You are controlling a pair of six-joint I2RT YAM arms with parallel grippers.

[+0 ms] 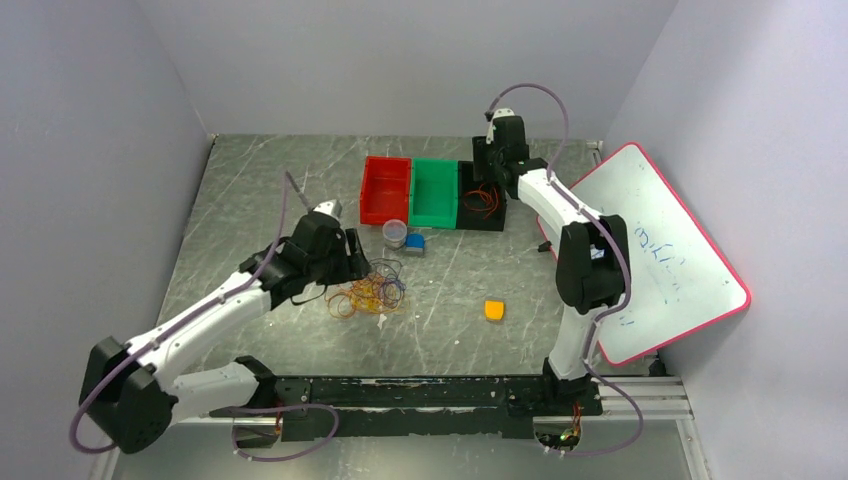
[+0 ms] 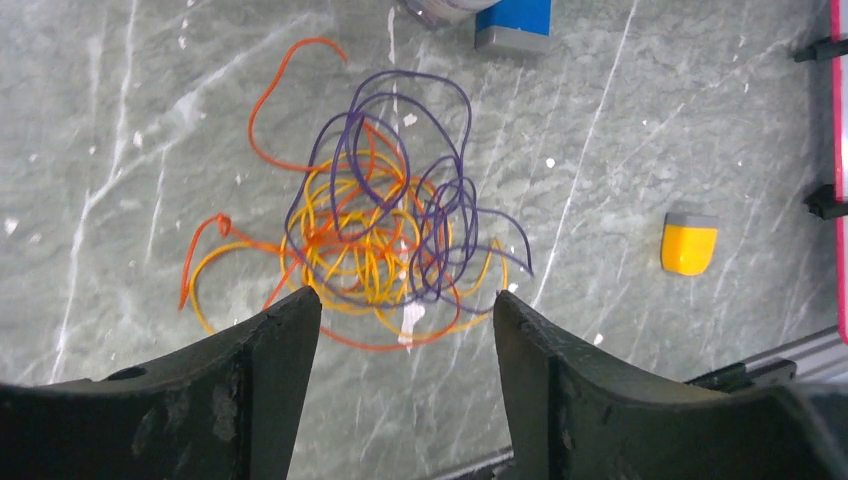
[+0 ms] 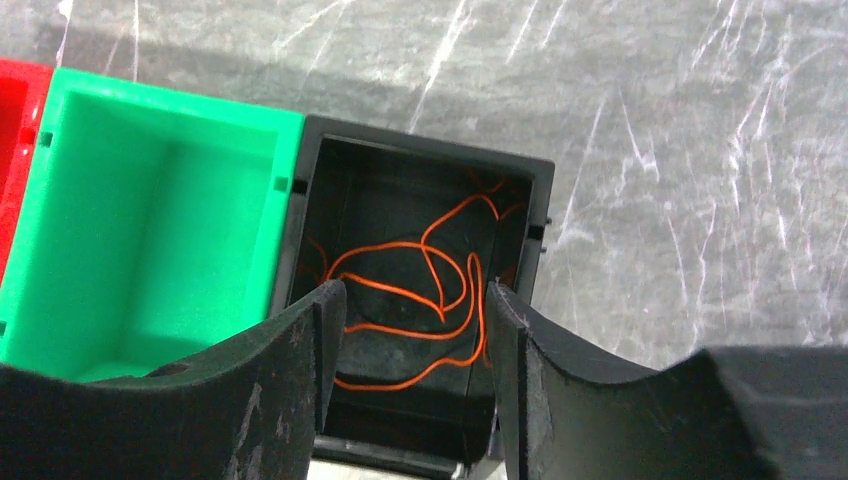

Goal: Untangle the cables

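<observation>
My left pincer (image 2: pixel 400 300) is hanging wide open well above the grey table (image 2: pixel 650 120), and it is holding nothing. Right past its tips the cables (image 2: pixel 380 235) are lying in one messy pile on the table. They are very thin and bendy. The yellow loops (image 2: pixel 345 262) are sitting in the middle of the pile. The purple loops (image 2: pixel 400 75) are curling over them and reaching out to the far side. The red-orange wire (image 2: pixel 300 45) is poking out to the left in long bends.

A small yellow block (image 2: pixel 690 250) is lying well off to the right of the pile. A blue block (image 2: pixel 515 20) is sitting farther back.

My right pincer (image 3: pixel 405 290) is hanging open over the black box (image 3: pixel 420 150), and it is gripping nothing too. Another orange wire (image 3: pixel 395 245) is curling on the bottom of that box. The green box (image 3: pixel 170 100) is touching the black one, and the red box (image 3: pixel 15 120) is next.

A whiteboard (image 1: pixel 660 250) is leaning on the right wall. Blue writing is showing on it, but it is too small for me to read.
</observation>
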